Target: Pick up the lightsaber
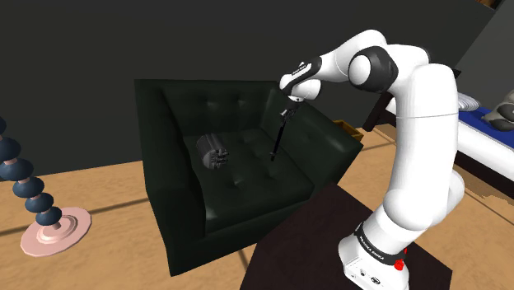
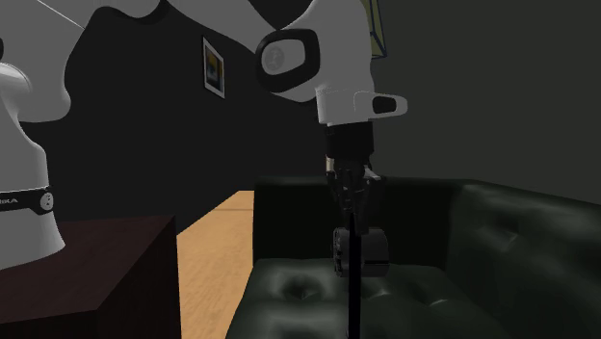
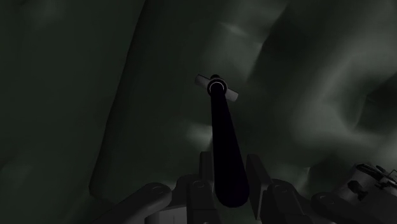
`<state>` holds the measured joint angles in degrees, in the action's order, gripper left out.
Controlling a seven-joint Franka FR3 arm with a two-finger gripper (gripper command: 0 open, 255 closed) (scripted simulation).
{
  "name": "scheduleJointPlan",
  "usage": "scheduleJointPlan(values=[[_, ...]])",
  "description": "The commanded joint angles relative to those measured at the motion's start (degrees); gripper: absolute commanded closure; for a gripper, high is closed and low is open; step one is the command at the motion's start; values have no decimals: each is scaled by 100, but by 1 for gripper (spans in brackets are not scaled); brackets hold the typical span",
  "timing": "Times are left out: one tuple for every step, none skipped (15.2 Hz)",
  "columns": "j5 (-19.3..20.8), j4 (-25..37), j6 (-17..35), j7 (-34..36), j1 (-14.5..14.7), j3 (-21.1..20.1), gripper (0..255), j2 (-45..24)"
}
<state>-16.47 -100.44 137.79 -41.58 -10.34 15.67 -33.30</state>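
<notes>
Gripper (image 1: pixel 287 107): my fingers (image 3: pixel 257 172) clenched on the lightsaber (image 1: pixel 278 140) at its upper end. It hangs upright over the sofa (image 1: pixel 177 206) seat. Judgement: raise straight and slowly, since a long rod could swing or slip.

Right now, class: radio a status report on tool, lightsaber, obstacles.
Tool shut on lightsaber. Lightsaber hangs down over dark sofa seat. Grey cylinder lies on seat, apart from it.

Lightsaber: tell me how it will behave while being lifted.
Probably stiff: the lightsaber hangs straight below the gripper, without sagging. Held near one end, it may swing or pivot in the grip. Long, round and thin, it would likely roll if dropped on the sofa seat.
</notes>
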Motion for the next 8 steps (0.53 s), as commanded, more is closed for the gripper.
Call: scheduleJointPlan(values=[[0,-2,1,-1,0,0,255,-1],[0,-3,1,0,0,0,255,-1],[0,-3,0,0,0,0,255,-1],[0,-3,1,0,1,0,255,-1],[2,9,-9,6,3,0,255,-2],[22,13,-62,21,13,15,255,47],[43,19,-115,36,22,30,255,96],[63,26,-168,51,32,44,255,143]])
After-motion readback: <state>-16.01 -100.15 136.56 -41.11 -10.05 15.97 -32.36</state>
